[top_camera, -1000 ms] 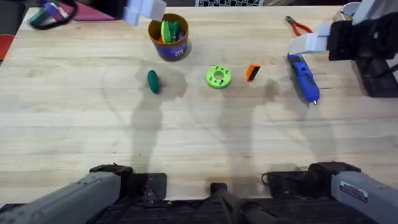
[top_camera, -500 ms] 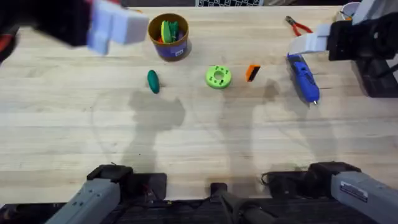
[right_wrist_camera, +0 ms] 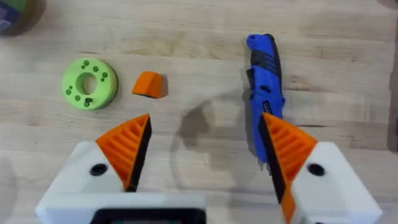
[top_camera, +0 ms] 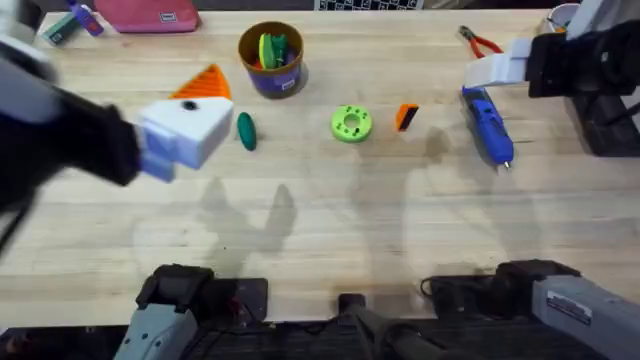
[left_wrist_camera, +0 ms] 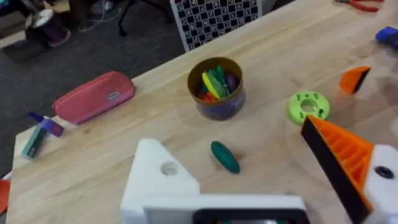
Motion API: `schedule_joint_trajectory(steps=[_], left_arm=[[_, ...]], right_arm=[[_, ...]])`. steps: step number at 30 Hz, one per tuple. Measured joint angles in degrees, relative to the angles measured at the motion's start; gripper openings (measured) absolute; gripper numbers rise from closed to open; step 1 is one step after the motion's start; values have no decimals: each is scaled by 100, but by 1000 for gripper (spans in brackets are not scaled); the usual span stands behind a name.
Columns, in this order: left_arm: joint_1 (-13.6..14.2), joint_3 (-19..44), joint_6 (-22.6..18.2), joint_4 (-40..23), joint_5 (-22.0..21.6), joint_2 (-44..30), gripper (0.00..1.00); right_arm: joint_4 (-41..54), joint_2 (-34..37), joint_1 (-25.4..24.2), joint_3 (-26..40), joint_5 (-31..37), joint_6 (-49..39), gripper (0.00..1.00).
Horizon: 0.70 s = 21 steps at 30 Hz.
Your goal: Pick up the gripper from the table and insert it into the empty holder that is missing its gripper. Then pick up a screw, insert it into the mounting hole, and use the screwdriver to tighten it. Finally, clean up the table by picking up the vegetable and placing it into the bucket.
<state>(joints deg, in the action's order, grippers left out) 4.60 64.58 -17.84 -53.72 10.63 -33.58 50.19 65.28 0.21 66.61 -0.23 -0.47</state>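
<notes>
Left wrist view: left gripper point(left_wrist_camera: 229, 135) fingers spread and empty above the bench point(left_wrist_camera: 280, 37); bare white holder point(left_wrist_camera: 163, 180) with mounting hole point(left_wrist_camera: 169, 168) exposed opposite an orange-padded mate, evidently awaiting its part. Right gripper point(right_wrist_camera: 205, 121) fingers likewise spread, gripping nothing, poised over the screwdriver point(right_wrist_camera: 266, 68), probably for later tightening. Loose orange gripper point(right_wrist_camera: 149, 84) flat on the bench between green disc point(right_wrist_camera: 89, 83) and screwdriver; vegetable point(left_wrist_camera: 224, 156) near the bucket point(left_wrist_camera: 216, 87).

- You've got a light wood plank tabletop point(top_camera: 330, 220).
- Dark grey carpet floor point(left_wrist_camera: 93, 50) behind it.
- Checkerboard panel point(left_wrist_camera: 214, 15) at the far edge.
</notes>
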Motion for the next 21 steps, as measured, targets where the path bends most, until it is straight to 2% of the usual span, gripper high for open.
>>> schedule_joint_trajectory(steps=[4,8,15,21], left_arm=[[-37,-1244,-14,1230,104,509,985],[-307,-2258,-16,2216,511,920,985],[-840,-3632,-16,3330,1732,1488,985],[-920,-4499,-17,4285,2792,2038,985]], right_arm=[[0,0,0,0,0,0,994],[0,0,0,0,0,0,994],[0,0,0,0,0,0,994],[0,0,0,0,0,0,994]])
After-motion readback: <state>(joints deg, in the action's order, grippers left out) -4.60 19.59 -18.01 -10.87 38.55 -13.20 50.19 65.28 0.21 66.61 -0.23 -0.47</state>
